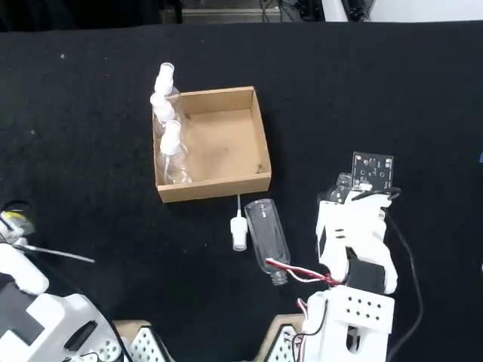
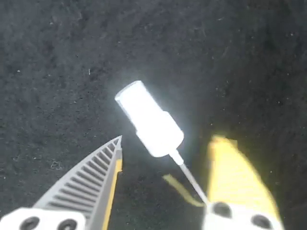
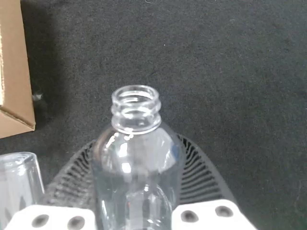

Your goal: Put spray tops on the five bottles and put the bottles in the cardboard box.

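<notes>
My right gripper (image 3: pixel 139 163) is shut on a clear bottle (image 3: pixel 135 153) with no top, held upright with its open neck up; in the high view this bottle (image 1: pixel 343 184) stands right of the cardboard box (image 1: pixel 260 136). Another clear bottle (image 1: pixel 267 240) lies on the cloth below the box, a white spray top (image 1: pixel 239 230) beside it. Three topped bottles (image 1: pixel 170 143) stand along the box's left wall. My left gripper (image 2: pixel 168 141) is open at the table's left edge, a white spray top (image 2: pixel 149 120) lying between its fingers, the thin tube running past the yellow finger (image 2: pixel 235 177).
Black cloth covers the table (image 1: pixel 392 90). The box's corner (image 3: pixel 14 72) and the lying bottle's base (image 3: pixel 17 187) sit close beside the held bottle. The spray top's tube (image 1: pixel 64 255) near the left arm stretches rightward. Open cloth lies right of the box.
</notes>
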Motion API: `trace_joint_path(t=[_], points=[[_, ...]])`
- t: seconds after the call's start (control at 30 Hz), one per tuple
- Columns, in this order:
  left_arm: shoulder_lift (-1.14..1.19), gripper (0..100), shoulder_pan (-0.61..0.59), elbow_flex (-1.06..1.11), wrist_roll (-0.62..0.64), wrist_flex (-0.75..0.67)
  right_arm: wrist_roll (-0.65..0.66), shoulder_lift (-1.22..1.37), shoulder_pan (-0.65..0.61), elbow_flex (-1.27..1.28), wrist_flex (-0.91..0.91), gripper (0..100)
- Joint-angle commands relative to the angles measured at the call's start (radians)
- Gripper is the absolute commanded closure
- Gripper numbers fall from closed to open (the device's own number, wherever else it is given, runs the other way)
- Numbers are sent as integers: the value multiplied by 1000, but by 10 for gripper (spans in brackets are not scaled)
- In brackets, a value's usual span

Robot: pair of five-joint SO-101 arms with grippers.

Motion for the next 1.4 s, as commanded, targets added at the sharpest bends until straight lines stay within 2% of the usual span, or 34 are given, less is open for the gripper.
trace_joint_path(t=[0.0, 0.07, 0.2, 0.33, 0.4, 0.57, 0.67, 0.77, 0.87, 1.0, 1.03, 1.1, 1.2, 1.37], points=[[-6, 655, -1, -47, -20, 6, -5, -31, 11, -21, -23, 988], [-6, 678, -1, -33, -14, 6, -5, -31, 11, -21, -23, 988], [-6, 724, -4, -10, 104, 0, -5, -31, 11, -21, -23, 988], [-5, 728, -21, -8, 371, -3, -5, -31, 11, -21, -23, 988], [-5, 730, -19, -8, 459, -3, -5, -31, 11, -21, -23, 988], [37, 733, 1, -7, 474, -43, -5, -31, 11, -21, -23, 988], [155, 733, 15, -2, 476, -137, -5, -31, 12, -21, -23, 988], [270, 733, 21, -30, 476, -164, -3, -31, 12, -21, -23, 988], [325, 755, 15, -104, 474, -91, -3, -31, 11, -21, -23, 988], [334, 964, 21, -211, 468, 92, -3, -31, 11, -21, -23, 988], [334, 980, 24, -239, 471, 153, -3, -31, 11, -21, -23, 988], [334, 933, 41, -297, 468, 262, -3, -31, 11, -21, -23, 988], [334, 973, 59, -394, 466, 354, -5, -31, 11, -21, -23, 988], [305, 971, 93, -570, 466, 474, -5, -31, 11, -21, -23, 988]])
